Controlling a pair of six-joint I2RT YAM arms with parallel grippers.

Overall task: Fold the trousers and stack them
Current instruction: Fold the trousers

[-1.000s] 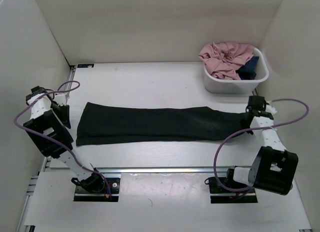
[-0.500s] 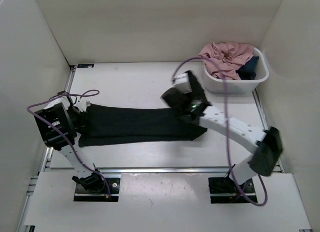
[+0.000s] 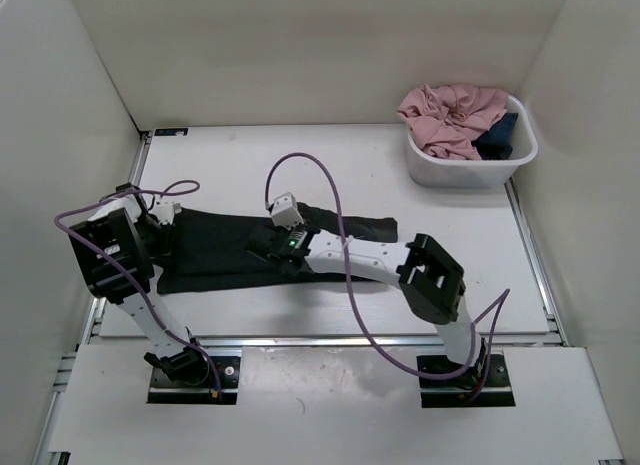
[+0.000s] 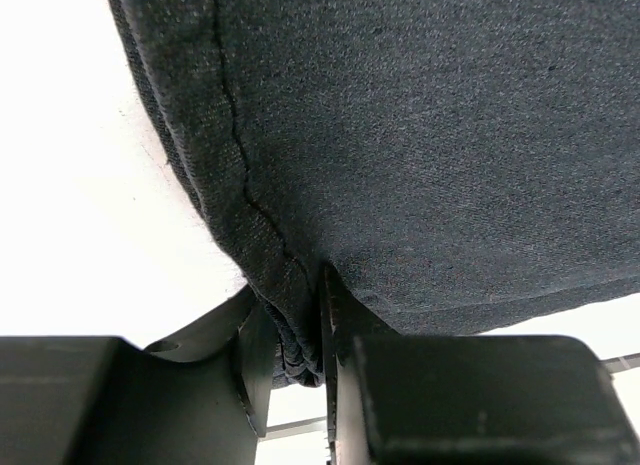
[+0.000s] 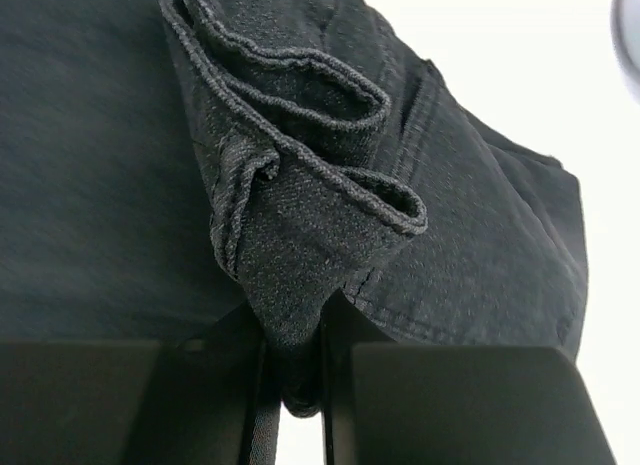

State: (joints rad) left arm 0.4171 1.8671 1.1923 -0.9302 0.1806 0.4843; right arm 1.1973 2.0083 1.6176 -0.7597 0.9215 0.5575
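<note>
The left jaws are pinched shut on a hemmed edge of the black trousers [image 4: 420, 135], with a thin roll of cloth caught between them in the left wrist view. The right jaws are also closed tight, gripping a bunched, seamed corner of the same garment that folds up above them in the right wrist view. From above, the left arm [image 3: 105, 255] sits at the left edge of the counter [image 3: 300, 165], holding the left end of the trousers. The right arm [image 3: 370, 257] reaches across from the near right, and its jaws hold their corner over the middle of the cloth. The trousers lie as a dark band running left to right, from near the left edge to about the centre of the counter. Their right part appears doubled back over itself. The first lengthwise fold therefore looks under way but not finished: the carried end is gripped rather than laid flat, and it has not reached the end held on the left. That end likely needs to be set down, then folded further into a compact bundle and stacked. In the far right corner stands a white tub [image 3: 450, 173] holding a pink garment [image 3: 450, 115] and a dark blue garment [image 3: 497, 137], well apart from the trousers.
</note>
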